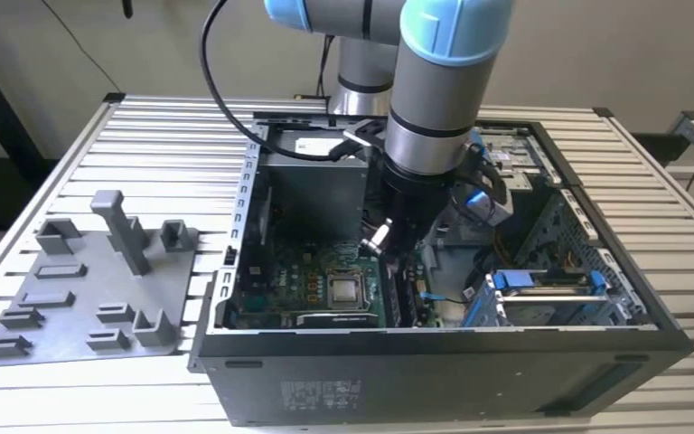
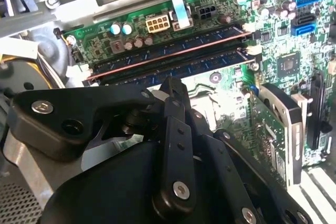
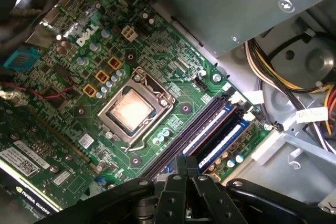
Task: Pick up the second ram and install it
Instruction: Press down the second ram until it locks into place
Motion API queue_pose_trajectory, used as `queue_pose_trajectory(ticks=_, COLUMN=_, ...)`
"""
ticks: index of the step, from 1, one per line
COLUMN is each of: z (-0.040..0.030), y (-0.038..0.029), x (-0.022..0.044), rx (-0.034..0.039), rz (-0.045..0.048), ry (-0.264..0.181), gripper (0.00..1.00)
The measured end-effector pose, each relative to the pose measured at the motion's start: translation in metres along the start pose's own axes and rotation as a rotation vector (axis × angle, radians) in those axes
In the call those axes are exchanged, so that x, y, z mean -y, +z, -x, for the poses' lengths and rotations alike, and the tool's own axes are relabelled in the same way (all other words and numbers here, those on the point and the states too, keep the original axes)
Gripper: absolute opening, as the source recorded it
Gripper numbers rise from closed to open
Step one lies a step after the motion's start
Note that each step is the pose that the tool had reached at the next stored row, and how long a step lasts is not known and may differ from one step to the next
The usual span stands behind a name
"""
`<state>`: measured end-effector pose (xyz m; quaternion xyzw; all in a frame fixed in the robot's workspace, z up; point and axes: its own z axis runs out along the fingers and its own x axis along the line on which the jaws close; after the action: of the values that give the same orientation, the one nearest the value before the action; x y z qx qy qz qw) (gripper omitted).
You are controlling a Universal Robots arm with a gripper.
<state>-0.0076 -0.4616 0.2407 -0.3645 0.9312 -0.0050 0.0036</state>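
Black-linked gripper (image 1: 379,237), lowered into the open computer case (image 1: 444,362) over the green motherboard (image 3: 105,77); its fingers are closed. We log the second ram (image 2: 173,65) seated in the slots (image 3: 207,129) beside the processor socket (image 3: 131,111) in both wrist views, directly ahead of the gripper linkage. Grey fixture plate (image 1: 82,289) lies outside the case, at the exterior view's left, on the slatted table (image 1: 166,136).

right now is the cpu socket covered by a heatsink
No: in the first wrist view the cpu socket lies bare on the motherboard, its metal lid showing.
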Motion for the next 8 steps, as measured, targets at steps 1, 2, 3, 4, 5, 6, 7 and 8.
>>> queue_pose_trajectory(ticks=1, z=0.0, y=0.0, x=0.0, rx=0.0002, rz=0.0001, ry=-0.014, gripper=0.11)
queue_pose_trajectory(ticks=2, z=0.0, y=0.0, x=0.0, rx=0.0004, rz=0.0001, ry=-0.028, gripper=0.11)
queue_pose_trajectory(ticks=3, z=0.0, y=0.0, x=0.0, rx=0.0006, rz=0.0002, ry=-0.044, gripper=0.11)
queue_pose_trajectory(ticks=4, z=0.0, y=0.0, x=0.0, rx=0.0007, rz=0.0002, ry=-0.057, gripper=0.11)
queue_pose_trajectory(ticks=5, z=0.0, y=0.0, x=0.0, rx=0.0009, rz=0.0003, ry=-0.072, gripper=0.11)
queue_pose_trajectory(ticks=6, z=0.0, y=0.0, x=0.0, rx=0.0011, rz=0.0003, ry=-0.085, gripper=0.11)
queue_pose_trajectory(ticks=7, z=-0.0001, y=0.0, x=0.0, rx=0.0011, rz=0.0003, ry=-0.095, gripper=0.11)
queue_pose_trajectory(ticks=8, z=-0.0002, y=0.0, x=0.0001, rx=0.0012, rz=0.0003, ry=-0.104, gripper=0.11)
